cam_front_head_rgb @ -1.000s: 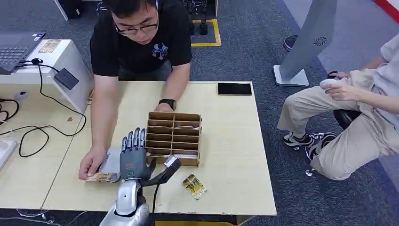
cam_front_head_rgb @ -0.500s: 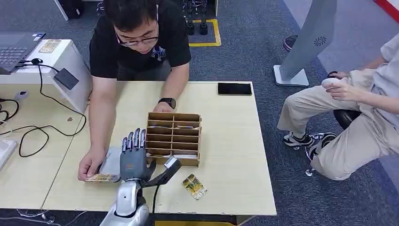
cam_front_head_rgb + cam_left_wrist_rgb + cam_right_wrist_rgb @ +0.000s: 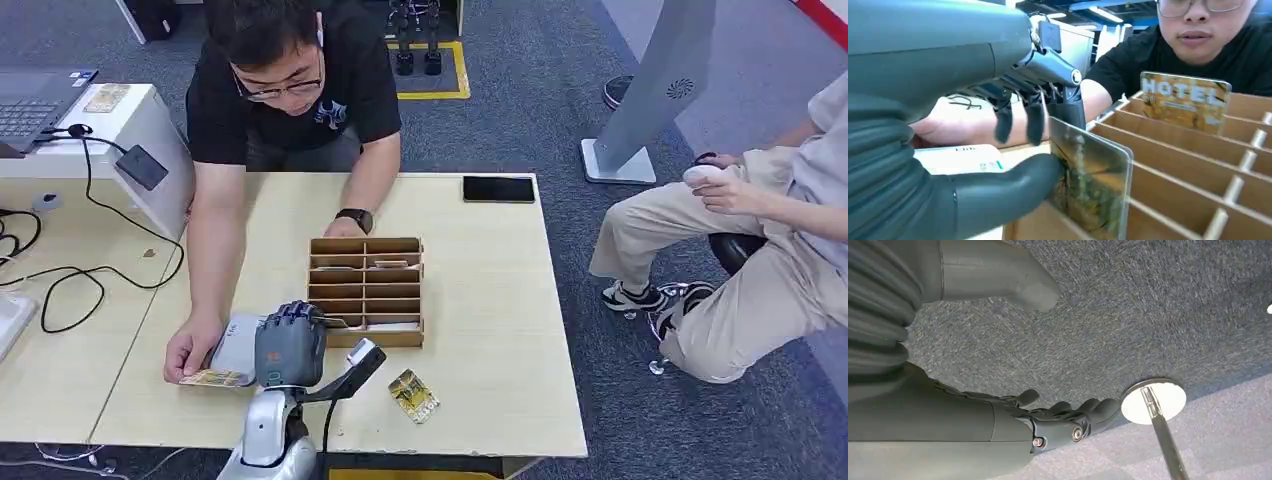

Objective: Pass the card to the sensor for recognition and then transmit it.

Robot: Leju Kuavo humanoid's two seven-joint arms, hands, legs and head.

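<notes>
My left hand [image 3: 289,343] is at the near left corner of the slotted wooden card box [image 3: 366,262] on the table. In the left wrist view that hand [image 3: 938,75] pinches a glossy brown-gold card [image 3: 1093,185] between thumb and curled fingers, upright over the box's nearest slot. A second card printed HOTEL [image 3: 1184,100] stands in a farther slot. A flat white sensor pad [image 3: 238,345] lies just left of my hand. My right hand [image 3: 998,425] hangs over the grey carpet, holding nothing, fingers loosely spread.
A person in black leans over the table, one hand [image 3: 190,355] pressing a card [image 3: 212,377] beside the pad, the other behind the box. A loose card [image 3: 412,395] lies near the front edge. A black phone [image 3: 498,188] is far right. A seated person is at right.
My left hand's fingers, stretched flat before, have curled down and now pinch a card at the box's near corner. The person has leaned slightly left.
</notes>
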